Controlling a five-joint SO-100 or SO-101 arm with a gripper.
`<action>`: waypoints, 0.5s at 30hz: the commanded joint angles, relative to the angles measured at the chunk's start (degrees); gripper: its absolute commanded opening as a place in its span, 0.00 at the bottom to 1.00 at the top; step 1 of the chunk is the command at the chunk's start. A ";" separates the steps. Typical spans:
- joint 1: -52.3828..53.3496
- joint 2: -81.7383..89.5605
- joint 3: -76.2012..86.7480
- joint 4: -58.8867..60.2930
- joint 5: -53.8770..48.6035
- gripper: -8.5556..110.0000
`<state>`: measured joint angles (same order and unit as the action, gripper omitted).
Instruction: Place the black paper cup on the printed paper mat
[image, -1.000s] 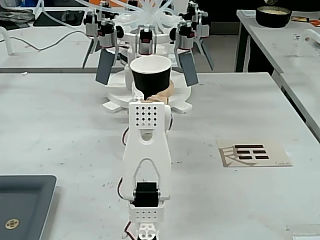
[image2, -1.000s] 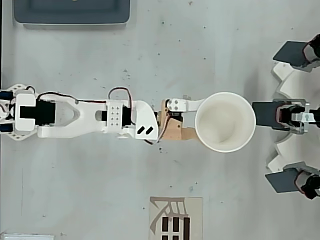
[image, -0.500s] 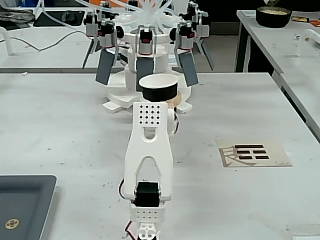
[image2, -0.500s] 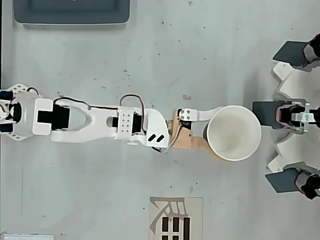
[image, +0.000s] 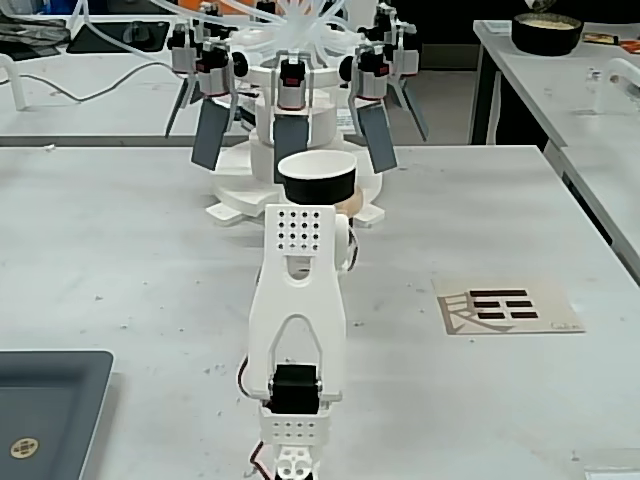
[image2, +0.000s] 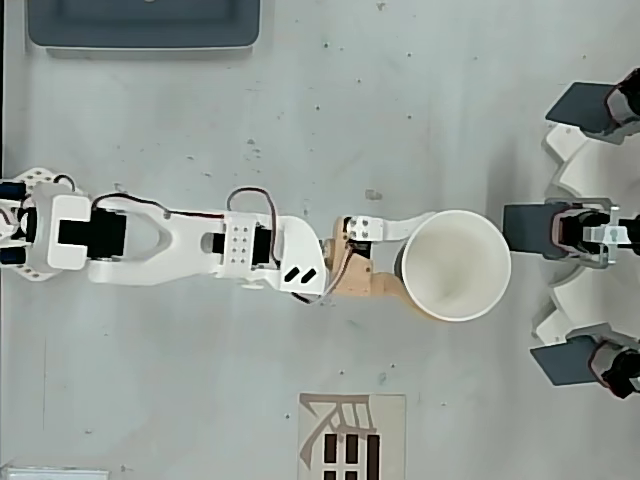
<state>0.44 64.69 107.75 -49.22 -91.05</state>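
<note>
The black paper cup (image: 316, 178) stands upright with its white inside (image2: 458, 265) facing up, just past the end of my arm. My gripper (image2: 420, 262) is shut on the cup: the white finger (image2: 398, 227) runs along one side and the tan finger (image2: 372, 285) along the other. In the fixed view my arm hides the cup's base and most of the gripper, so I cannot tell whether the cup touches the table. The printed paper mat (image: 510, 306) lies flat on the table to the right of the arm in that view, bare, and at the bottom edge of the overhead view (image2: 352, 437).
A white machine (image: 290, 110) with several dark paddles stands just beyond the cup, seen at the right edge from overhead (image2: 585, 232). A dark grey tray (image: 45, 410) lies near my arm's base. A low black bowl (image: 546, 32) sits on a separate table.
</note>
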 joint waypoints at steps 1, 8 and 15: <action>0.00 7.73 1.85 -2.20 1.05 0.16; -3.16 14.59 7.82 -4.39 4.75 0.15; -4.48 22.15 16.00 -5.36 6.06 0.15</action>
<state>-3.34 80.60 122.78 -53.17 -85.61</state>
